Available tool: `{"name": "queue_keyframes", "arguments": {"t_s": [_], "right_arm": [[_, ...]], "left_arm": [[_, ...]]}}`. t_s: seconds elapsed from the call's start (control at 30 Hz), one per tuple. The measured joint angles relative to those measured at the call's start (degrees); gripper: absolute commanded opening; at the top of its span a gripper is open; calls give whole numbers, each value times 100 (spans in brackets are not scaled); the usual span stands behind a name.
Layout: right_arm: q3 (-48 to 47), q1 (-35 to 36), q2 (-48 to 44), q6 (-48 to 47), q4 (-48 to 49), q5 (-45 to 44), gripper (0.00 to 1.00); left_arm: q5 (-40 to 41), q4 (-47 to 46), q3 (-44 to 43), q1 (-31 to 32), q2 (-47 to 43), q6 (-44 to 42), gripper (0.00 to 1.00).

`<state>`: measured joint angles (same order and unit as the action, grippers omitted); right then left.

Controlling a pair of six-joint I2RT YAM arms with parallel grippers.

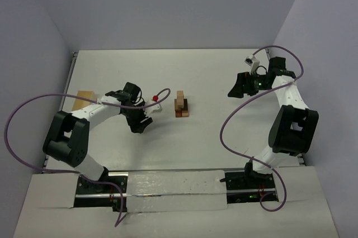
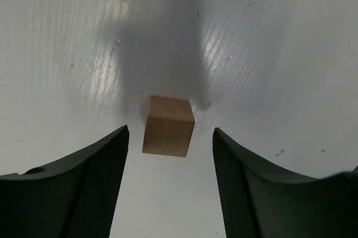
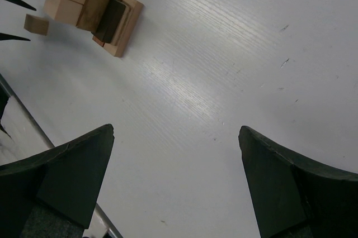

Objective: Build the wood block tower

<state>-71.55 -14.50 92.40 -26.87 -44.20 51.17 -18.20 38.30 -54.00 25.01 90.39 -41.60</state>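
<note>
The tower (image 1: 182,105) stands mid-table, a short stack of reddish-brown, dark and tan wood blocks; the right wrist view shows it at the upper left (image 3: 95,12). A single tan wood block (image 2: 168,126) lies on the white table between the tips of my left gripper (image 2: 170,134). A gap shows on each side of it, so the jaws are open and touch nothing. From above, my left gripper (image 1: 141,123) points down left of the tower and hides this block. The right wrist view catches the block (image 3: 36,24) beside the tower. My right gripper (image 1: 235,90) is open and empty, well right of the tower.
A larger pale wooden box (image 1: 85,98) sits at the table's left edge behind the left arm. Purple cables loop beside both arms. A metal rail (image 3: 33,120) borders the table in the right wrist view.
</note>
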Motion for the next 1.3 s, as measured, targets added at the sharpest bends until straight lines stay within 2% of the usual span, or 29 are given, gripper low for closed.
{"name": "queue_keyframes", "arguments": {"t_s": [0.3,0.43,0.53,0.63,0.73,0.93,1.0,1.17,1.3], "right_arm": [[0,2,0,0,-1,-38,100],[0,2,0,0,1,-51,100],[0,2,0,0,1,-56,100],[0,2,0,0,-1,-56,100],[0,2,0,0,1,-54,100],[0,6,0,0,-3,-56,100],[0,11,0,0,-3,-54,100],[0,11,0,-1,-5,-54,100],[0,11,0,-2,-10,-54,100]], "left_arm": [[83,-209,18,3,103,-6,46],[131,-254,7,3,157,-13,46],[130,-138,-129,3,163,-105,40],[107,90,-484,3,222,-226,40],[-21,611,-1208,5,410,-380,38],[-367,1570,-3601,170,1130,-426,32],[-245,1785,-4128,347,1311,-392,29],[-2,2270,-5480,865,1974,-254,28],[65,2452,-6466,1027,2616,-128,29]]}}
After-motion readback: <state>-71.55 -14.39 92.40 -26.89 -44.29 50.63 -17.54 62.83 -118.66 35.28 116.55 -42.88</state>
